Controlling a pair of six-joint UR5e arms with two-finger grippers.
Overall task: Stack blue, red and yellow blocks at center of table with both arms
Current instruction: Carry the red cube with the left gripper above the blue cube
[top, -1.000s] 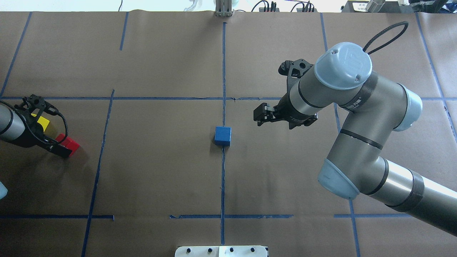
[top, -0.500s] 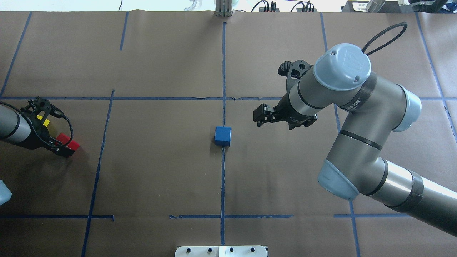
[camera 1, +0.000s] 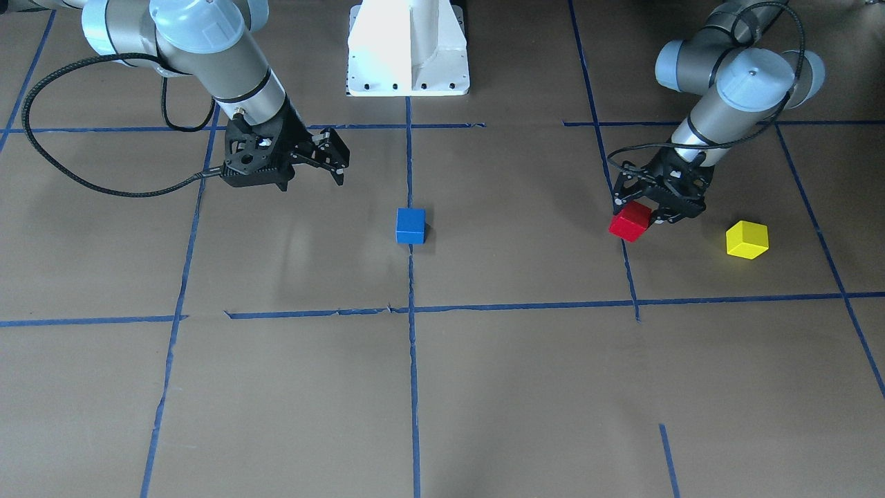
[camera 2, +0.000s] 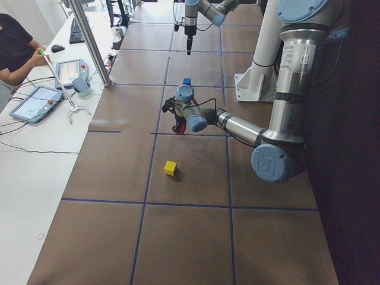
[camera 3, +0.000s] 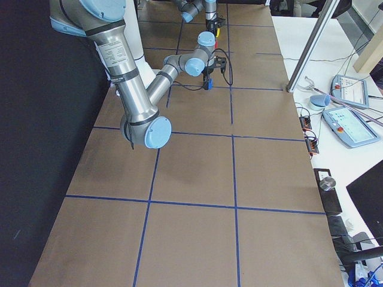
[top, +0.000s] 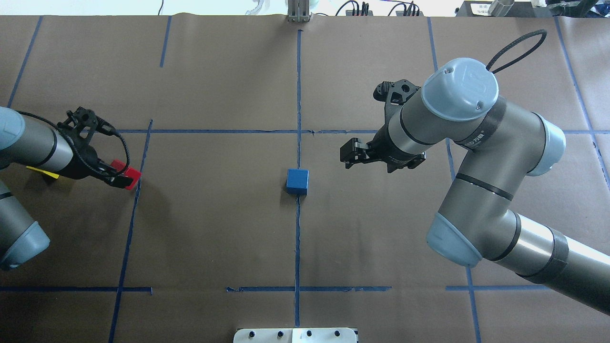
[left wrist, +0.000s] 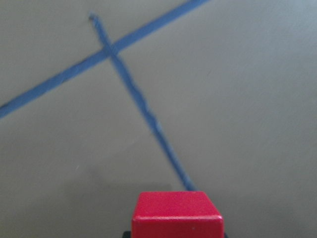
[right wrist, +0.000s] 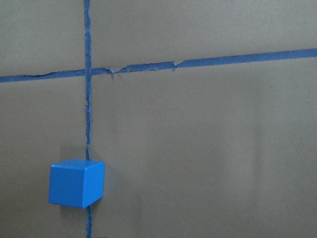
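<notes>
The blue block (top: 297, 181) sits on the centre tape line; it also shows in the front view (camera 1: 410, 225) and the right wrist view (right wrist: 76, 182). My left gripper (top: 125, 175) is shut on the red block (camera 1: 630, 221) and holds it just above the table, over the left tape line. The red block fills the bottom of the left wrist view (left wrist: 177, 214). The yellow block (camera 1: 747, 239) lies on the table beyond the left gripper, mostly hidden under the left arm in the overhead view. My right gripper (top: 349, 156) hangs open and empty, to the right of the blue block.
Blue tape lines divide the brown table cover into a grid. The white robot base (camera 1: 408, 48) stands at the near edge, centre. A black cable loops off the right arm (camera 1: 41, 138). An operator with tablets (camera 2: 35, 101) sits at a side table.
My left gripper has moved to the right and away from the robot with the red block in it, leaving the yellow block behind. The right arm has barely moved.
</notes>
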